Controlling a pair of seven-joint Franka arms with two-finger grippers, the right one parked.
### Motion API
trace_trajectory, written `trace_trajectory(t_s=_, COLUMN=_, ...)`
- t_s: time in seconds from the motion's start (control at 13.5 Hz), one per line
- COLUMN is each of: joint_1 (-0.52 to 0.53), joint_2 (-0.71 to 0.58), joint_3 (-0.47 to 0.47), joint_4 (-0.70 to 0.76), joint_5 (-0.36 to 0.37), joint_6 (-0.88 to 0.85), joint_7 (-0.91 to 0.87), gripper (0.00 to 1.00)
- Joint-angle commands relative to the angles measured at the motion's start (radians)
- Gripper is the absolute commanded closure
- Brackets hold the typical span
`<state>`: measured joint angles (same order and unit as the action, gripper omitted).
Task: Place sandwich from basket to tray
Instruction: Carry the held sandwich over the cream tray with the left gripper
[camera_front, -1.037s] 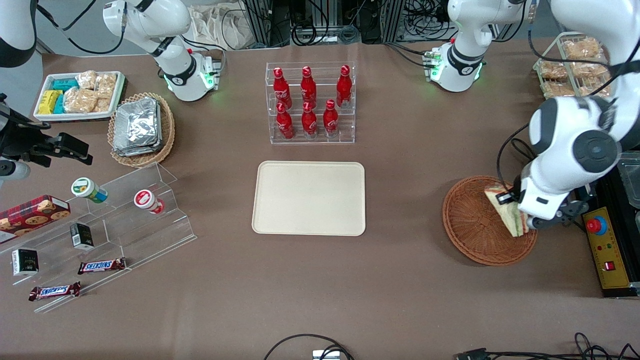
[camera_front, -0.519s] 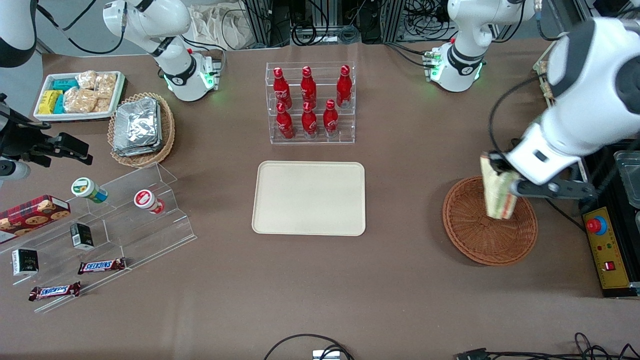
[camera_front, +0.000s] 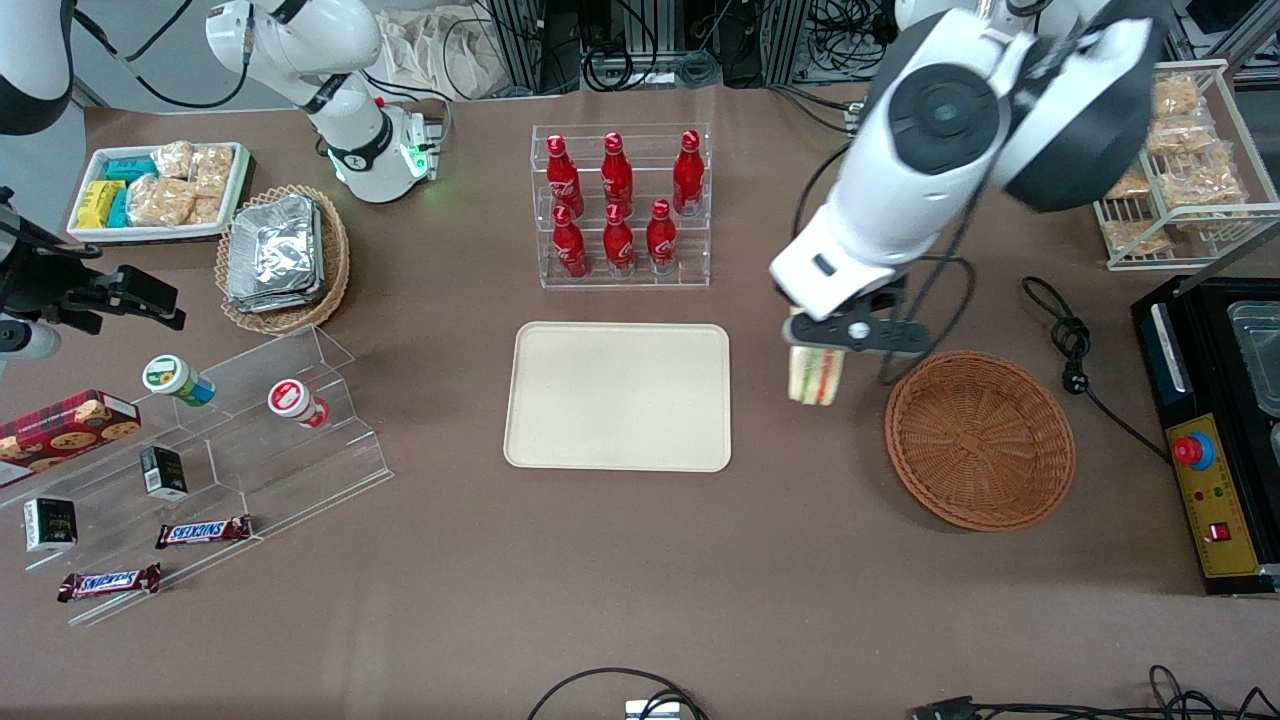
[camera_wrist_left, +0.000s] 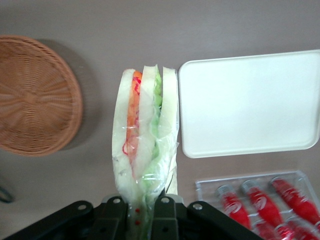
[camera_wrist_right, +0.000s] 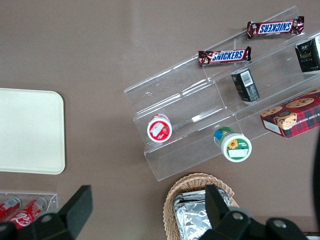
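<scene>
The sandwich, a wrapped wedge of white bread with orange and green layers, hangs in the air above the bare table between the tray and the basket. My left gripper is shut on its upper end, its black fingers pinching the wrapper. The reddish-brown wicker basket holds nothing. The cream tray has nothing on it.
A clear rack of red cola bottles stands farther from the front camera than the tray. Toward the parked arm's end are a tan basket of foil packs, a white snack tray and clear steps with snacks. A black box with a red button sits by the basket.
My left gripper has lifted the sandwich out of the basket and carried it sideways toward the tray. The basket now holds nothing.
</scene>
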<state>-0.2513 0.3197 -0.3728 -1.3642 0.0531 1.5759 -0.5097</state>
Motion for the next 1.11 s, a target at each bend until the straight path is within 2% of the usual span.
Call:
trace_trajectory(t_s=0.0, joint_1=-0.023, joint_2=0.103, joint_3=-0.031, joint_4=0.051, joint_5=0.008, joint_6=0.051, joint_7=-0.073, gripper=1.0)
trace_trajectory(t_s=0.22, joint_1=-0.103, joint_2=0.205, joint_3=-0.034, joint_4=0.046, joint_5=0.132, joint_6=0.148, joint_7=-0.182, gripper=1.0)
trace_trajectory(t_s=0.44, joint_1=-0.143, joint_2=0.295, joint_3=-0.034, joint_4=0.013, joint_5=0.162, joint_6=0.29, joint_7=-0.23, gripper=1.0)
trace_trajectory(t_s=0.59, joint_1=-0.152, joint_2=0.331, joint_3=-0.034, joint_4=-0.033, joint_5=0.237, joint_6=0.37, joint_7=-0.288, gripper=1.0)
trace_trajectory(t_s=0.89, joint_1=-0.18, joint_2=0.397, joint_3=-0.032, joint_4=-0.058, joint_5=0.269, joint_6=0.44, joint_7=-0.322, gripper=1.0)
trace_trajectory(t_s=1.04, joint_1=-0.184, joint_2=0.43, joint_3=-0.034, joint_4=-0.058, joint_5=0.341, joint_6=0.441, joint_7=-0.341, gripper=1.0)
